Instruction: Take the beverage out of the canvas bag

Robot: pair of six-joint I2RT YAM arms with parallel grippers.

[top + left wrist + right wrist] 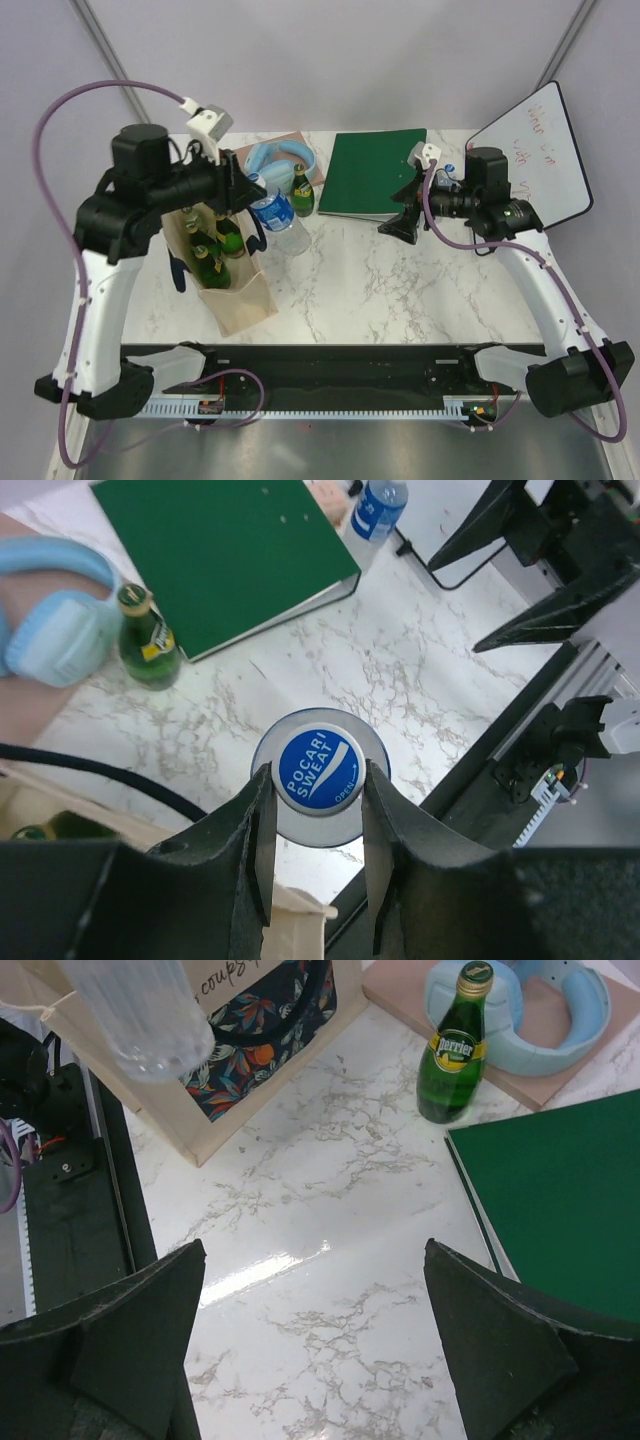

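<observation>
The beige canvas bag [240, 298] stands at the front left with several green bottles [214, 250] inside; the right wrist view shows its floral side [262, 1015]. My left gripper [247, 192] is shut on the blue cap of a clear Pocari Sweat bottle [275, 213]. It holds the bottle outside the bag, just right of its top. The left wrist view shows the fingertips [318, 780] pinching the cap [318, 770]. The bottle's clear body [140, 1010] hangs in the right wrist view. My right gripper [400, 224] is open and empty over bare marble [315, 1260].
A green Perrier bottle [302, 192] stands by blue headphones [280, 158] on a pink board. A green binder [375, 172] lies at the back centre, a whiteboard [535, 160] at the back right. A small water bottle [378, 510] stands just right of the binder.
</observation>
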